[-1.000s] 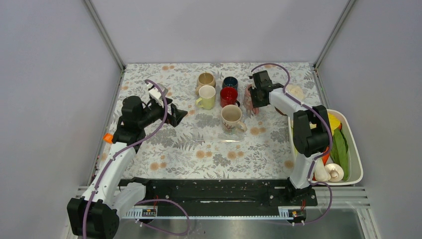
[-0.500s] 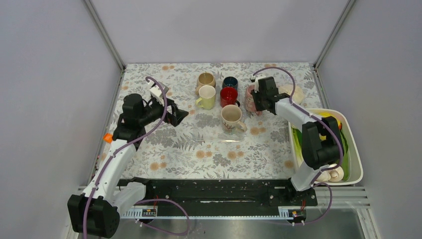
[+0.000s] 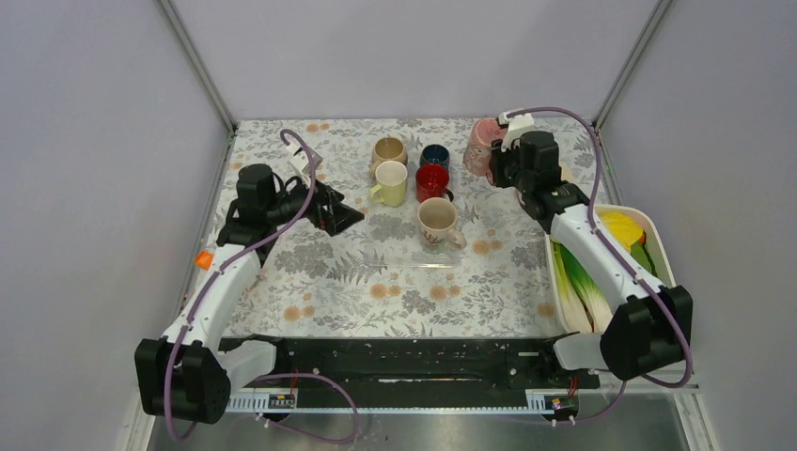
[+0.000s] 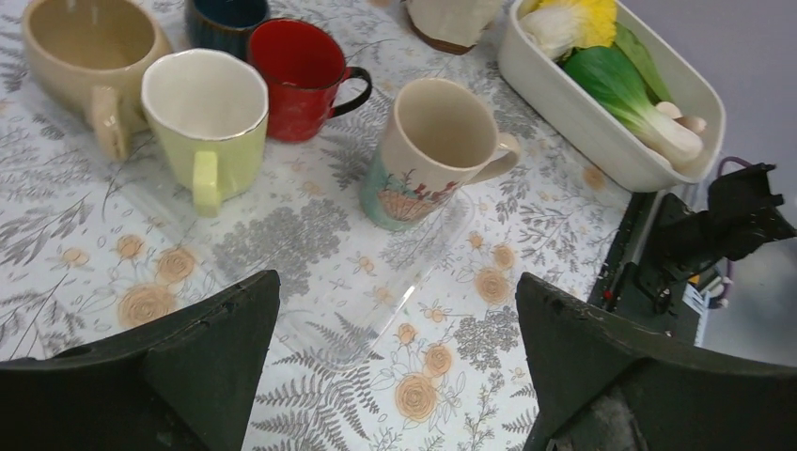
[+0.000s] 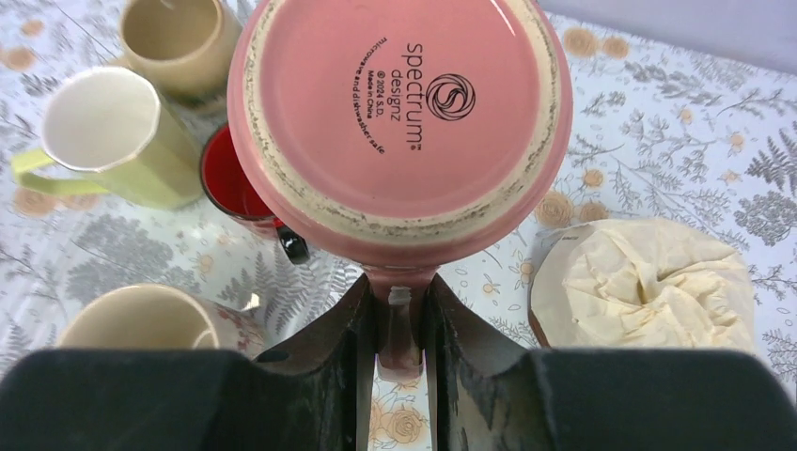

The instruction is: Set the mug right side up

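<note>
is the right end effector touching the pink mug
Touching. The right wrist view shows the right end effector closed on the handle of the pink mug, both fingers pressed against it with no gap.

The pink mug (image 5: 399, 103) is glossy glazed ceramic (foot ring (image 5: 274, 180) rough, unglazed); the floral tablecloth (image 5: 677, 122) looks smooth.

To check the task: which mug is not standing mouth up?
The pink mug, gripped by its handle in the right claw, its base showing; the other five mugs stand upright.
</note>
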You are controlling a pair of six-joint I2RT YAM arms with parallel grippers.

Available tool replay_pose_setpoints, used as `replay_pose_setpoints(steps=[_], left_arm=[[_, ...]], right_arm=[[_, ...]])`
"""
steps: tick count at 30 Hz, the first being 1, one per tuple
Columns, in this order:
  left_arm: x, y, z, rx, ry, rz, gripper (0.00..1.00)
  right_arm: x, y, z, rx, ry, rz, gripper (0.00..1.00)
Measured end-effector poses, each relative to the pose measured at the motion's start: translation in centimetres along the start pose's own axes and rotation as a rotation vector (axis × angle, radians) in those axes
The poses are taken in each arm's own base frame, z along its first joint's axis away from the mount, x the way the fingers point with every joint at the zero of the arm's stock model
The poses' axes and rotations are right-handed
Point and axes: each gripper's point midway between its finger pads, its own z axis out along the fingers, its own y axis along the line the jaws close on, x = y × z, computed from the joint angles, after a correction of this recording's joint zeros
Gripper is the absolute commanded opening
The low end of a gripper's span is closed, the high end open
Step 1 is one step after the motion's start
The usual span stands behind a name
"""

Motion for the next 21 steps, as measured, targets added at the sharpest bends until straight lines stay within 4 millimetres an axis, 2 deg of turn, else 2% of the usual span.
replay_pose_setpoints(steps=[3,6,11,15,17,21], left_arm=[[-1.0,-0.9,0.7,0.064,0.006,-0.004,0.99],[-2.9,-2.2,1.6,0.121,-0.002,0.008,0.99],[-7.4,-6.4,4.1,0.270,-0.096,0.011,0.97],[-9.6,-8.7,6.5,0.408,-0.173,-0.105,0.94],[-9.7,-9.4,7.7,0.470,-0.193,-0.182,0.94],[-7.9,-10.8,9.0,0.556,-0.180,-0.318,0.94]], right_arm=[[-1.8,0.0,-1.6,-0.003,-0.057,0.023,0.00],[-3.2,0.3,-3.0,-0.022,-0.102,0.054,0.00],[-6.4,1.4,-6.7,-0.098,-0.208,0.152,0.00],[-9.0,2.1,-10.1,-0.179,-0.300,0.256,0.00],[-10.1,2.4,-11.3,-0.222,-0.339,0.308,0.00],[-11.8,3.6,-12.4,-0.341,-0.372,0.435,0.00]])
